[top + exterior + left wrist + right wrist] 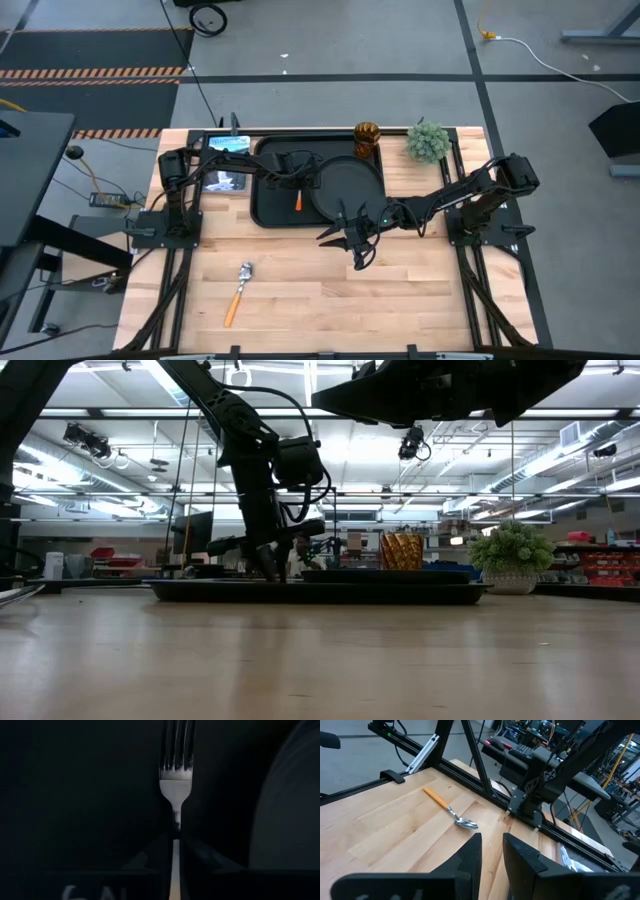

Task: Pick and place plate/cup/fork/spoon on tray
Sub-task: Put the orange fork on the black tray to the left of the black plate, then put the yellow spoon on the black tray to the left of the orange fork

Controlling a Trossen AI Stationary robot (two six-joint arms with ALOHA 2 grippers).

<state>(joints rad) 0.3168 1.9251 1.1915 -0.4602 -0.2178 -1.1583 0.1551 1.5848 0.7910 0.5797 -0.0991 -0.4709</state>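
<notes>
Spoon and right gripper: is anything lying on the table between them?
No. The high view shows only bare wood between the spoon and the right gripper; the right wrist view agrees.

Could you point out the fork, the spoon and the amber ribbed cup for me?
Silver fork, orange handle (pixel 175 787): left wrist view, neck below tines.
Silver spoon, yellow-orange handle (pixel 467 824): right wrist view, bowl.
Amber ribbed cup (pixel 401 550): low view, side wall.

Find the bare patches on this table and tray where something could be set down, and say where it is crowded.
Bare wood lies between the spoon and the right gripper, and along the near edge. The tray is crowded: plate, cup, and the fork in the left gripper. Only its left strip is bare.
</notes>
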